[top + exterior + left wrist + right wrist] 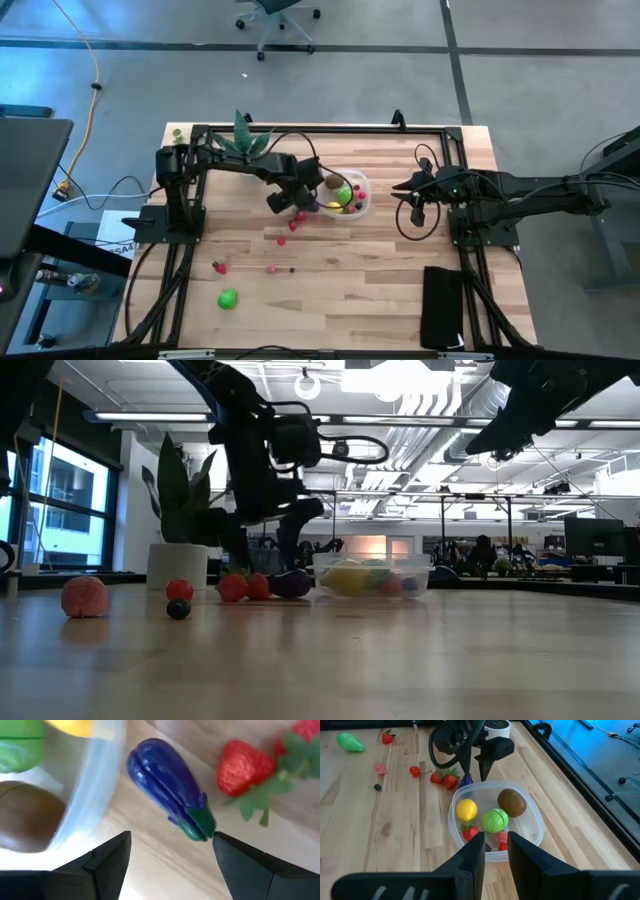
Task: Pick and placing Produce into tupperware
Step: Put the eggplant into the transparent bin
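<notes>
wide-open left fingers (pixel 107 857) straddle purple eggplant (pixel 167 787) on wooden table (pixel 400 270) beside tupperware (pixel 535 827).

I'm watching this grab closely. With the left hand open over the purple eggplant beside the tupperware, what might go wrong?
The eggplant lies slanted between the left hand's open fingers, so it may roll or slip out on closing.

It sits close against the tupperware wall, so a finger may nudge the container.

A strawberry lies just beside it and may get knocked.

A grey concrete floor (pixel 330 80) is seen around the wooden worktop (pixel 380 290). An office chair (pixel 275 15) stands beyond. Ceiling light strips (pixel 150 417), exposed ducts (pixel 440 395) and tall windows (pixel 75 510) are shown.
</notes>
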